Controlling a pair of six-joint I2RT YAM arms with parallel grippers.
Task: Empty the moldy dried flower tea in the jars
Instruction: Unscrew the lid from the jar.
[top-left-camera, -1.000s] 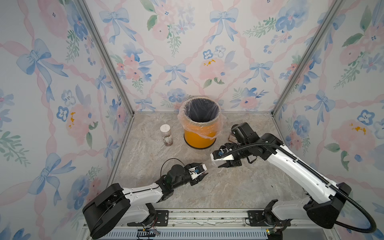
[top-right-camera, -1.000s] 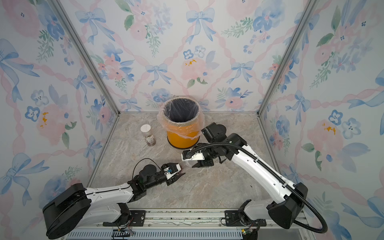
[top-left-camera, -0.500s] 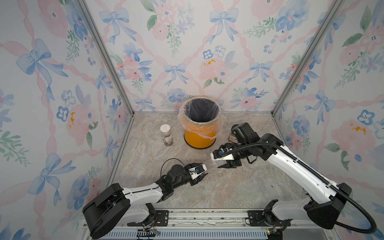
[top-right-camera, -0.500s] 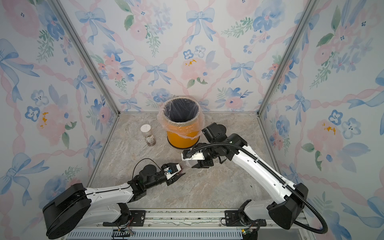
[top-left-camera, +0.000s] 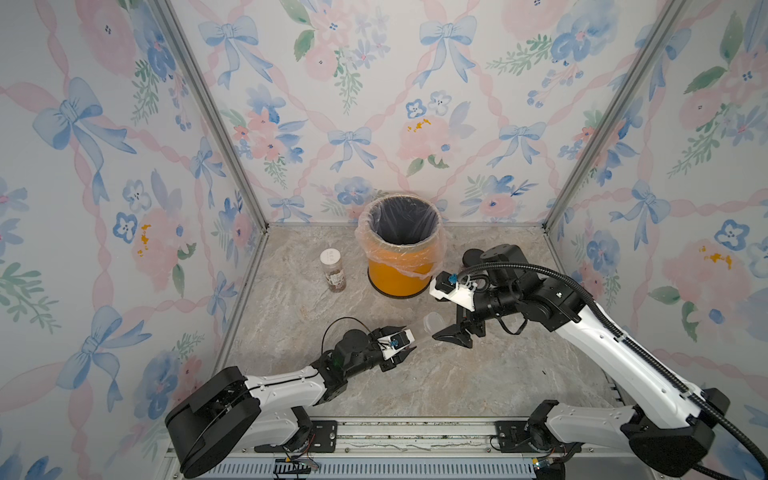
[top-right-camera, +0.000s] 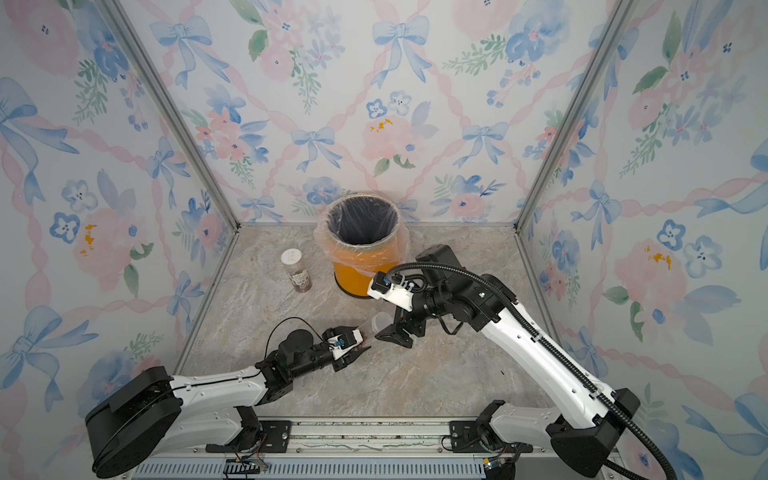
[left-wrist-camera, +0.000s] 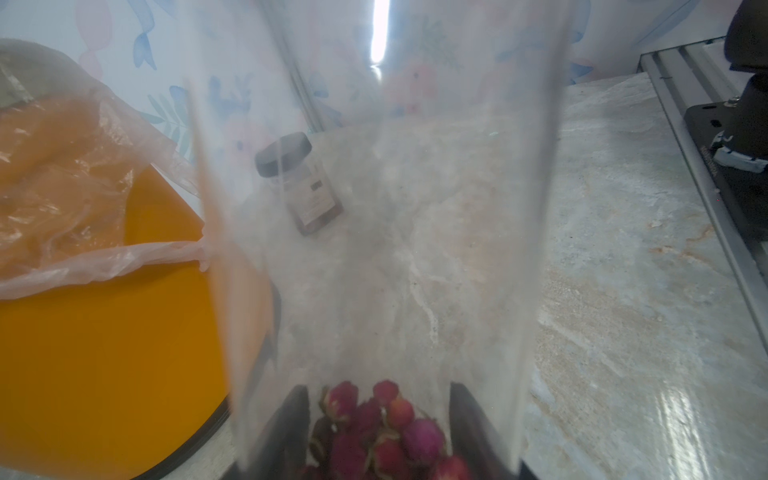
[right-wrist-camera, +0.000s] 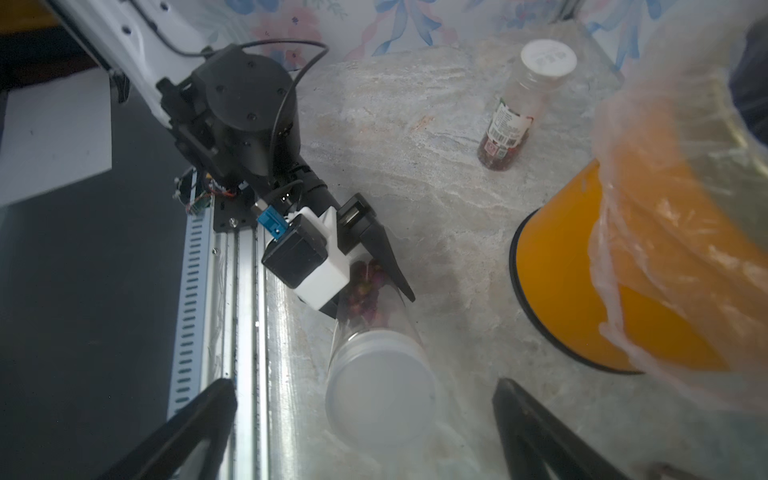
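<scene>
Slim jar (right-wrist-camera: 371, 332) clamped in left gripper (right-wrist-camera: 365, 289), lid (right-wrist-camera: 380, 392) seemingly on.

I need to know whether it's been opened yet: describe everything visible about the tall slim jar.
The tall slim jar is a clear, plastic-looking tube, held tilted, clamped near its bottom by the left gripper. Pink-red dried buds sit at that end. Its translucent lid is on, between the open jaws of the right gripper, which do not touch it.

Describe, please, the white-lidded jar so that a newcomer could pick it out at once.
Find the orange bin at the back of the table. The jar stands upright beside it, on the left arm's side. Unlike the slim jar in the left tool, it has a white lid.
</scene>
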